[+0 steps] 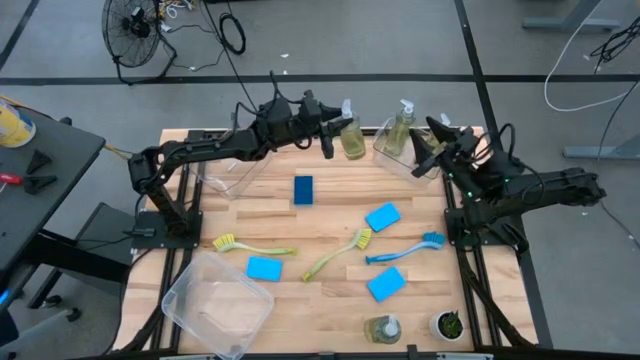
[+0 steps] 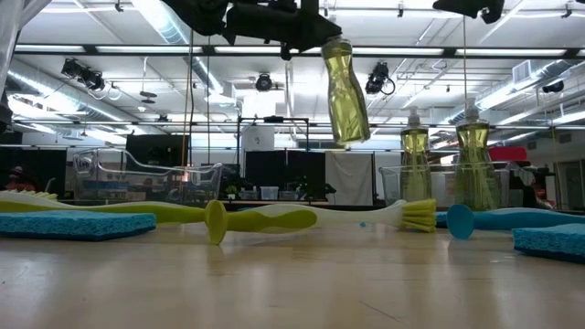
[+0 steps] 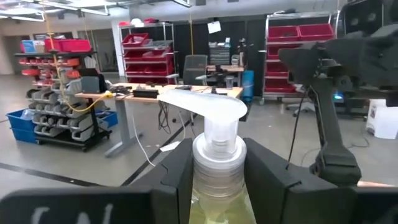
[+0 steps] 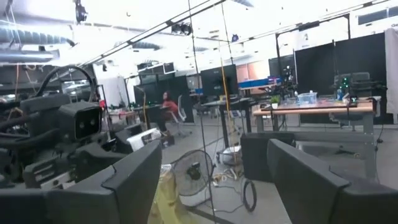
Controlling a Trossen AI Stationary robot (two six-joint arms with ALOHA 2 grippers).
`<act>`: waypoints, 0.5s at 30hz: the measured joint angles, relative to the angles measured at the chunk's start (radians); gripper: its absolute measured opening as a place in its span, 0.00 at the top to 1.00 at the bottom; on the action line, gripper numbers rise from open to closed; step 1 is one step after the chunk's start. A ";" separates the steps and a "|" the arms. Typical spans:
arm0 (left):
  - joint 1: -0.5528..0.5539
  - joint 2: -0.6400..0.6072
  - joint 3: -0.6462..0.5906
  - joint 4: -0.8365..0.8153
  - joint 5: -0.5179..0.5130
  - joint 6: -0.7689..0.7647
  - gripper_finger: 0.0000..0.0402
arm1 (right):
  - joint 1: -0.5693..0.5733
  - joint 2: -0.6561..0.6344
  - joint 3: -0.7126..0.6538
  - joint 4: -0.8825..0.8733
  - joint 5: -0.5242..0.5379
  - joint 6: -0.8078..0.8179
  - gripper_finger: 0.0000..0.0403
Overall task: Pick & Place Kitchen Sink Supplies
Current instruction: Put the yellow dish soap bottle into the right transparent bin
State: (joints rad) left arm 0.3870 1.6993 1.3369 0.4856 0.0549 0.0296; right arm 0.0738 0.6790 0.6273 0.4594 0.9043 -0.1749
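My left gripper (image 1: pixel 336 133) is shut on a clear pump bottle of yellow-green soap (image 2: pixel 345 91), held high over the table's far middle. My right gripper (image 1: pixel 428 156) stands open in the air at the far right, beside a clear bin (image 1: pixel 398 152) with soap bottles (image 2: pixel 414 163) upright in it; nothing is between its fingers (image 4: pixel 134 180). Blue sponges (image 1: pixel 382 216) lie flat on the table with two yellow-green brushes (image 1: pixel 338 255) and a blue brush (image 1: pixel 405 250). Another soap bottle (image 1: pixel 382 328) stands at the near edge. My left gripper pinches the bottle's neck (image 3: pixel 217 167), just under the white pump head, between its two fingers (image 3: pixel 177 180). The fingers come in about level from the table's left. The bottle hangs below them, clear of the table, its base leaning a little off upright.
A second clear bin (image 1: pixel 232 176) sits under my left arm at the far left, and a larger one (image 1: pixel 215 305) at the near left corner. A small white pot with a plant (image 1: pixel 449 324) stands near right. Bare wood shows in the table's middle.
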 joint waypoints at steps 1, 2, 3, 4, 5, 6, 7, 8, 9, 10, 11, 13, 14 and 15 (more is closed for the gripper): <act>0.000 0.000 0.000 0.005 0.000 0.000 0.71 | 0.000 -0.001 0.000 -0.001 0.000 0.000 0.27; 0.001 0.000 0.000 0.012 -0.002 0.000 0.71 | 0.000 0.000 0.000 -0.001 -0.001 0.000 0.27; 0.001 0.000 0.000 0.018 -0.004 -0.002 0.71 | 0.000 0.000 0.000 -0.004 -0.003 0.000 0.27; 0.002 0.000 0.001 0.023 -0.007 -0.007 0.71 | 0.000 0.000 0.000 -0.006 -0.004 0.001 0.27; 0.002 0.000 0.010 0.015 -0.007 -0.015 0.71 | 0.000 0.001 0.000 -0.006 -0.004 0.003 0.27; 0.003 0.002 0.019 0.009 -0.006 -0.018 0.71 | 0.000 0.001 0.000 -0.005 -0.004 0.008 0.27; 0.003 0.007 0.034 0.008 -0.006 -0.017 0.71 | 0.000 0.001 0.000 -0.005 -0.004 0.009 0.27; 0.003 0.016 0.053 0.009 -0.006 -0.017 0.71 | 0.000 0.001 0.000 -0.006 -0.004 0.009 0.27; 0.003 0.023 0.074 0.003 -0.003 -0.018 0.71 | 0.000 0.001 0.000 -0.006 -0.005 0.009 0.27; 0.004 0.036 0.100 -0.006 0.005 -0.017 0.71 | 0.000 0.001 0.000 -0.006 -0.005 0.009 0.27; 0.005 0.051 0.126 -0.014 0.016 -0.017 0.71 | 0.000 0.001 0.000 -0.006 -0.005 0.009 0.27; 0.008 0.081 0.178 -0.050 0.043 -0.018 0.71 | 0.000 0.001 0.000 -0.006 -0.005 0.009 0.27; 0.008 0.099 0.204 -0.069 0.058 -0.018 0.71 | 0.000 0.001 0.000 -0.008 -0.005 0.009 0.27; 0.008 0.118 0.230 -0.076 0.065 -0.019 0.71 | 0.000 0.001 0.000 -0.008 -0.005 0.009 0.27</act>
State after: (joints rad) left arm 0.3950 1.8175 1.5664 0.4091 0.1197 0.0101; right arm 0.0738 0.6804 0.6273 0.4510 0.8997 -0.1658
